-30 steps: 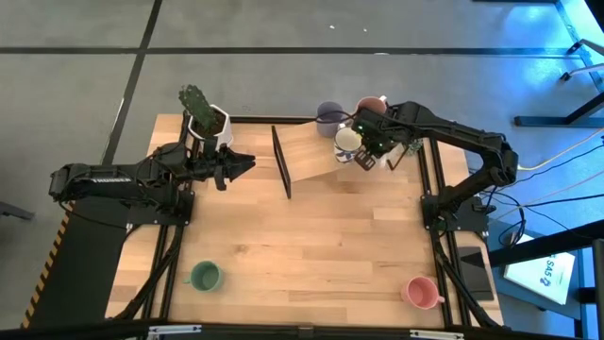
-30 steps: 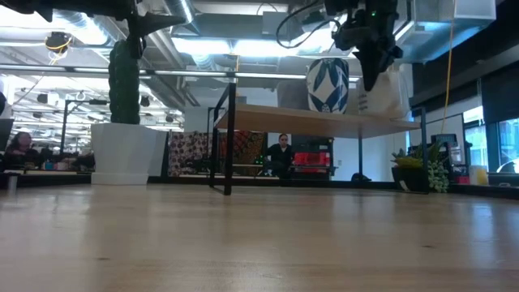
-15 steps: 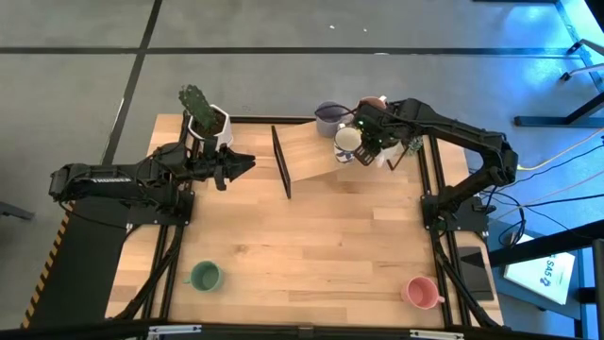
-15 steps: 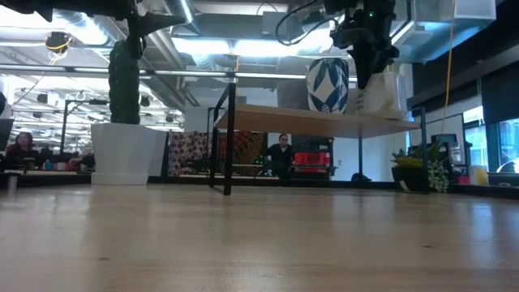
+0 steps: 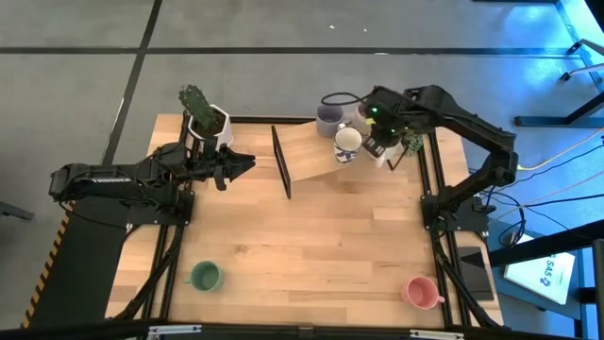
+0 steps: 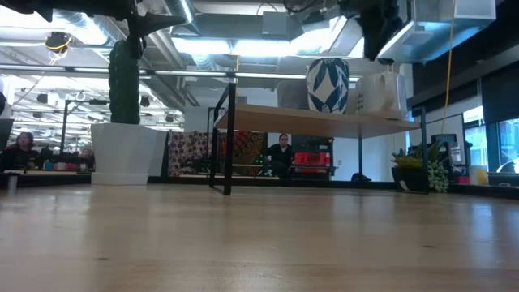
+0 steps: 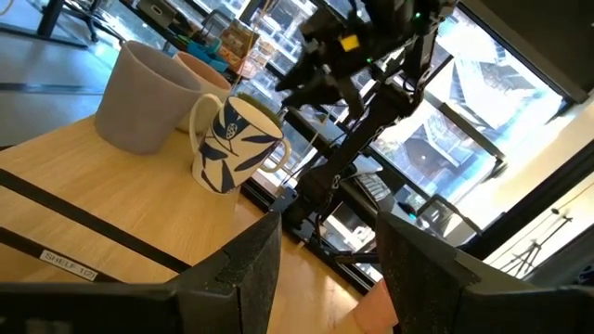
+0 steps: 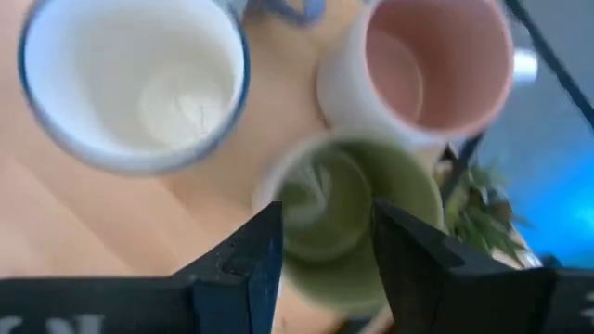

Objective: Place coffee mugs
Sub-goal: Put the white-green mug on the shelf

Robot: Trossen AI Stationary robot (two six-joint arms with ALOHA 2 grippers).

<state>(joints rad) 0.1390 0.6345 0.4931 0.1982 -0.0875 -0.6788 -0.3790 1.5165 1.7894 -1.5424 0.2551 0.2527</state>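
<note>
Olive green mug (image 8: 357, 218) directly below the right gripper (image 8: 320, 246), standing on the wooden shelf (image 5: 307, 156); fingers (image 8: 243, 260) parted to either side of its rim, clear of it, holding nothing. Just beside it, a mauve mug (image 8: 418, 70) and a white mug (image 8: 135, 79) with blue leaf print; a lavender-blue mug (image 5: 330, 113) close behind those. Left gripper (image 5: 247, 162) level beside the cactus pot (image 5: 209, 127), well apart from the shelf's mugs, fingers (image 7: 251, 264) spread and empty. Far from both grippers, near the table's front edge: a teal green mug (image 5: 206, 276) and a pink mug (image 5: 420, 291).
</note>
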